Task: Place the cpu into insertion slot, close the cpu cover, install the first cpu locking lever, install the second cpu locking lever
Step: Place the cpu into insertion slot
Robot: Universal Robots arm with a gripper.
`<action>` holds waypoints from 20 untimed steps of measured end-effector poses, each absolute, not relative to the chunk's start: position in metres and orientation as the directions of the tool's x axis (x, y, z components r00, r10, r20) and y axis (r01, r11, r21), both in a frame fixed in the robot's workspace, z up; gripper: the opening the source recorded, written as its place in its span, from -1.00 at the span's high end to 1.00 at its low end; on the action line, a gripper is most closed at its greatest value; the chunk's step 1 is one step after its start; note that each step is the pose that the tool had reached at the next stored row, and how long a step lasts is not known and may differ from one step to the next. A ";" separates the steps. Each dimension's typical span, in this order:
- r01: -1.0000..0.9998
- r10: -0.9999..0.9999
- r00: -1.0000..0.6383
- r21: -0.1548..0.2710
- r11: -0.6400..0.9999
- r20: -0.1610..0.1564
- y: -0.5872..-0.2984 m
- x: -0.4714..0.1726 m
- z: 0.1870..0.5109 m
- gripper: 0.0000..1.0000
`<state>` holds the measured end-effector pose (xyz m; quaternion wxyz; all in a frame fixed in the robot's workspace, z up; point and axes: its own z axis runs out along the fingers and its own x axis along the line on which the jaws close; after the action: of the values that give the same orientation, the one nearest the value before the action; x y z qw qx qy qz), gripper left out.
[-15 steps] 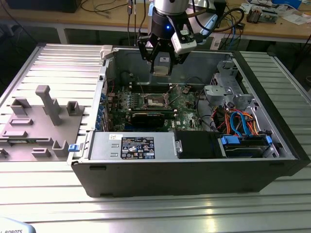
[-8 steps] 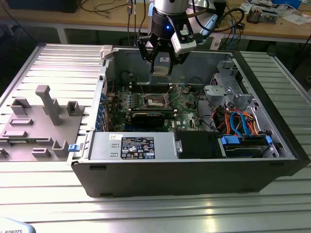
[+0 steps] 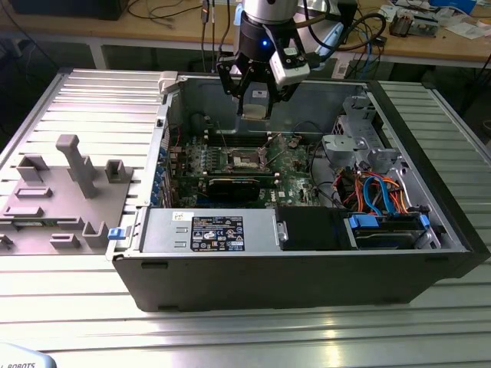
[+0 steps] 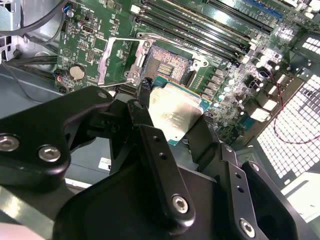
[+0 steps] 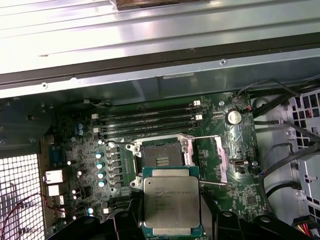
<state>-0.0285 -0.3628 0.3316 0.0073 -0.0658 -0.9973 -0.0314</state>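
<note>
From where I stand, the claw [image 3: 255, 106] hangs over the open computer case [image 3: 291, 280], which lies on the ribbed metal tabletop [image 3: 84, 96]. The claw is closed on the cpu [image 5: 171, 204] and grips it at two opposite edges; the pale silvery face of the chip is seen in the first wrist view. The cpu is in the air above the green motherboard [image 5: 80, 150], near the insertion slot [image 5: 161, 156] but apart from it. The slot is uncovered and its dark centre is visible. The cpu cover [image 5: 222, 160] is flipped open and stands just beside the slot.
</note>
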 end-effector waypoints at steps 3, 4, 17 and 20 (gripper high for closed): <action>0.135 0.134 -0.991 0.062 0.989 0.019 -0.363 -0.028 0.332 -0.08; 0.136 0.135 -0.991 0.062 0.989 0.019 -0.363 -0.029 0.332 -0.08; 0.151 0.151 -0.988 0.062 0.987 0.019 -0.363 -0.029 0.332 -0.08; 0.156 0.155 -0.988 0.062 0.986 0.019 -0.363 -0.029 0.332 -0.08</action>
<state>-0.0285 -0.3629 0.3316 0.0069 -0.0780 -0.9964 -0.0315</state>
